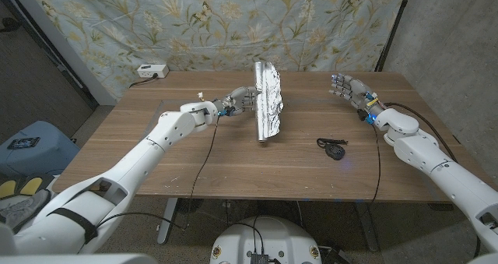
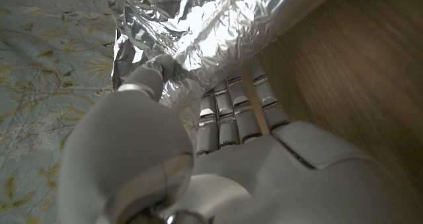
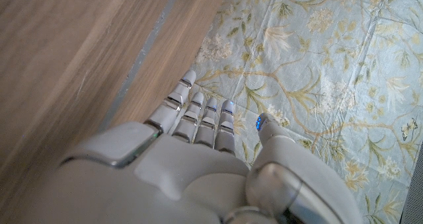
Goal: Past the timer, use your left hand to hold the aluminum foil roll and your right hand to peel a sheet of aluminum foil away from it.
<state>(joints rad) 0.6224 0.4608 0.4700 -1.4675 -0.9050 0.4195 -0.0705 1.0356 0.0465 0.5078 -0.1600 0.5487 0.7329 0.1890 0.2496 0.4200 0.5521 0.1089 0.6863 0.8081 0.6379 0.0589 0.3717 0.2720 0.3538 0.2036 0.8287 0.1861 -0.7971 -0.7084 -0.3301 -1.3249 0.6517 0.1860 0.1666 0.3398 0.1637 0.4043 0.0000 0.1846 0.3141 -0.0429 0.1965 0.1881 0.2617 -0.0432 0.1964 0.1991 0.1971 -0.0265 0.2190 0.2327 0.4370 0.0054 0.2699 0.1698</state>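
Note:
The aluminum foil roll point(image 1: 268, 100) stands on end at the table's middle, with a crinkled sheet loose along it. My left hand point(image 1: 238, 99) reaches it from the left and grips it. In the left wrist view its thumb point(image 2: 151, 75) and fingers point(image 2: 232, 108) press into the crumpled foil point(image 2: 198, 26). My right hand point(image 1: 348, 87) hovers over the far right of the table, well apart from the foil, fingers spread and holding nothing. The right wrist view shows that hand point(image 3: 198, 158) pointing past the table's back edge toward the floral cloth. The small black timer point(image 1: 334, 149) lies near the front, right of the roll.
A white power strip point(image 1: 152, 70) sits at the table's back left corner. A floral cloth point(image 1: 233, 22) hangs behind the table point(image 1: 156, 170). Cables run along both arms. A blue seat point(image 1: 27, 143) stands off the table's left side.

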